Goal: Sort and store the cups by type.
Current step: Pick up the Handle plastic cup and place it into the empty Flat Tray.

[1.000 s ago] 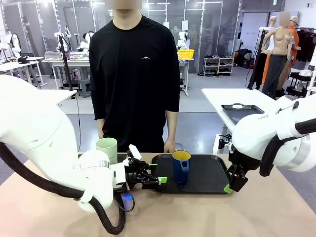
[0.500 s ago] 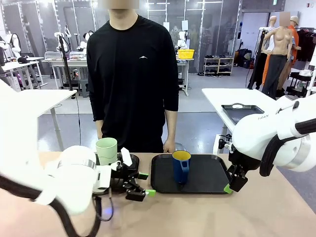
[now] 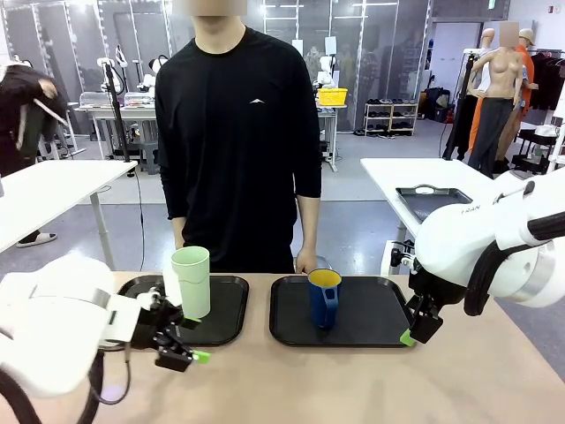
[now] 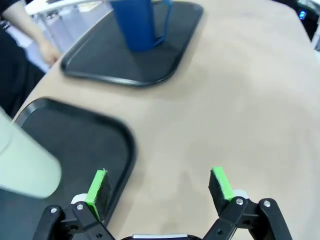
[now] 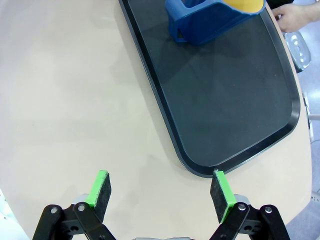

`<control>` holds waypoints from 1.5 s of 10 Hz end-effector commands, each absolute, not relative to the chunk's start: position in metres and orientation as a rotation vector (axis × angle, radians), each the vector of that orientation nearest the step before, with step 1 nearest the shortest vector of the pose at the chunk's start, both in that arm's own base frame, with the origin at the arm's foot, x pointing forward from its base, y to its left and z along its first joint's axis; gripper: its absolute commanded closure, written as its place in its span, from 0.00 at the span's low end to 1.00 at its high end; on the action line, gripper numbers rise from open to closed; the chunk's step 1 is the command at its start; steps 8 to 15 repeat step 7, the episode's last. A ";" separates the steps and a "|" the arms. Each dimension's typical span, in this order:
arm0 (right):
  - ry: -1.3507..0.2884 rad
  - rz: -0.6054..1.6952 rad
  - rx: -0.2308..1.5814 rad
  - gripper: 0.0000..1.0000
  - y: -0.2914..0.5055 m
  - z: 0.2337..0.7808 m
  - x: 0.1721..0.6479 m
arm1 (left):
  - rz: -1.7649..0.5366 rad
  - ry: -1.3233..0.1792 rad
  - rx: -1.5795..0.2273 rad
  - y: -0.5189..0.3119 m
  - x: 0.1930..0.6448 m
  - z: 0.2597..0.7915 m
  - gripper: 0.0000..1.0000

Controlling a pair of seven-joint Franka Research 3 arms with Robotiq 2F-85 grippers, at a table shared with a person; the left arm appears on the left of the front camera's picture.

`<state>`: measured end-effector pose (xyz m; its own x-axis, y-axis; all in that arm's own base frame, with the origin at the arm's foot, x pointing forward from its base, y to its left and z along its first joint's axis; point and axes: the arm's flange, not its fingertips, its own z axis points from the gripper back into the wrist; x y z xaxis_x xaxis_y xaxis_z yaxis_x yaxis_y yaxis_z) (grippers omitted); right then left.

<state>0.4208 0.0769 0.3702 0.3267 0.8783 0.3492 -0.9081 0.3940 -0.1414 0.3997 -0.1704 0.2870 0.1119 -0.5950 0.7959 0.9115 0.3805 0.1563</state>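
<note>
On separate trays: tumbler [image 3: 192,281], mug [image 3: 324,297].

Legible text: "TRAN" on the right arm

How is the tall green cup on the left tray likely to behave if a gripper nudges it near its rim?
The green cup stands tall and narrow on the left tray, so a high nudge would probably tip it rather than slide it. It looks like thin plastic, so likely light. Having no handle, it could roll if toppled.
</note>
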 end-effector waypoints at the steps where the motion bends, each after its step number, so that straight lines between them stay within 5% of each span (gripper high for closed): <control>1: -0.406 1.176 0.075 0.00 0.076 0.369 0.421 | -1.132 -0.895 -0.355 -0.151 0.397 0.300 0.00; 15: -0.406 1.176 0.075 0.00 0.076 0.369 0.421 | -1.126 -0.920 -0.361 -0.142 0.403 0.295 0.00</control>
